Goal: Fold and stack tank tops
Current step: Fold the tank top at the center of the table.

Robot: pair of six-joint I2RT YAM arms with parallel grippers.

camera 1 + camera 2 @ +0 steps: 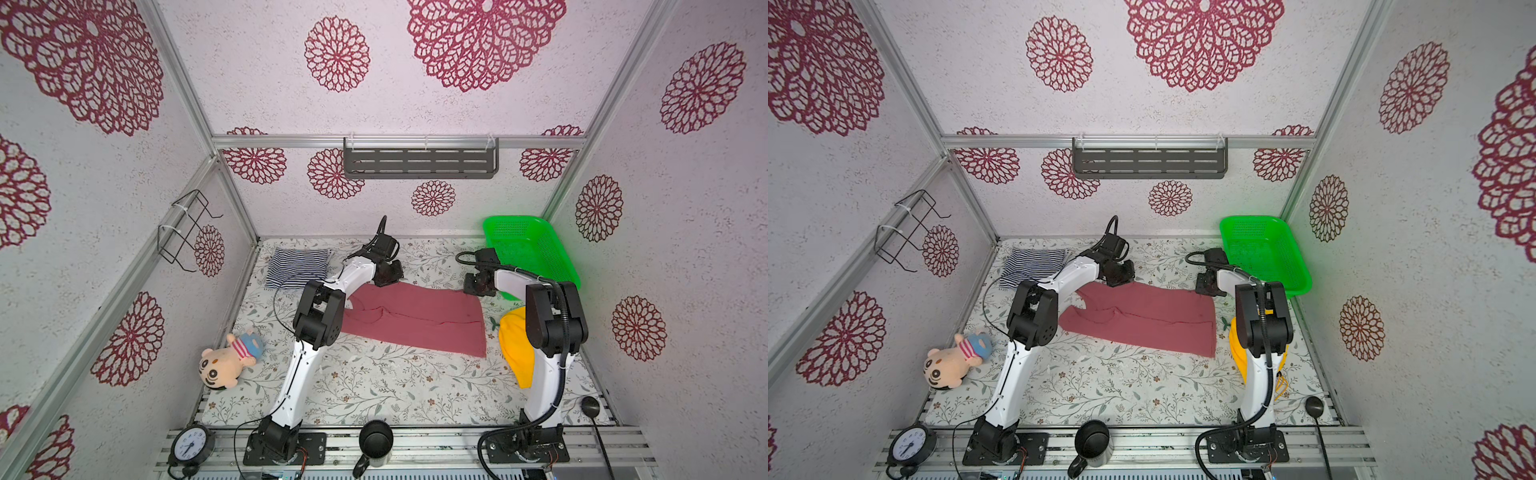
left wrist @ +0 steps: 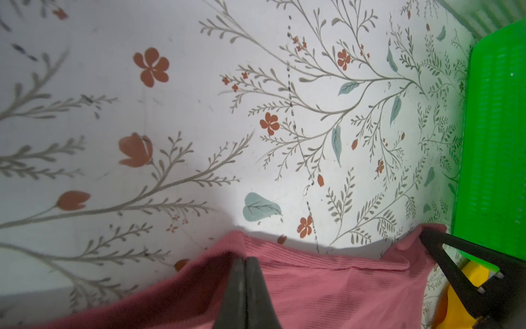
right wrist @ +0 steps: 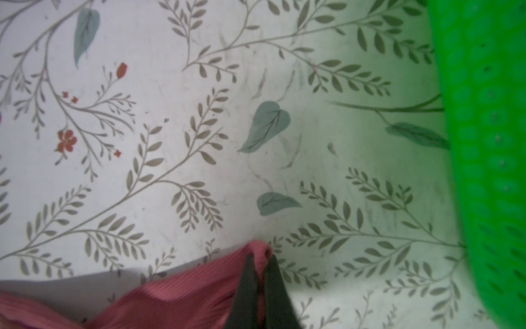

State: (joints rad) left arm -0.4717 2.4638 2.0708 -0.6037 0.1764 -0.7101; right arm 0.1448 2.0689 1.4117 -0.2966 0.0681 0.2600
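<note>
Pinching the edge of the maroon tank top [image 1: 415, 320]: left gripper [image 2: 245, 260] and right gripper [image 3: 260, 257] are each closed on it, and the cloth lies flat on the near side of both. Best to raise both evenly with the edge taut, avoiding a skewed fold.

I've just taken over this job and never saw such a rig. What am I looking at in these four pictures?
Two white robot arms stand at a flowered table. Two pictures look down from overhead; the other two come from cameras on the arms' wrists. The left gripper and right gripper are each shut on the far edge of the red top, which lies spread out. The striped top sits folded at the far left corner. A green basket, yellow cloth and plush toy lie nearby.
</note>
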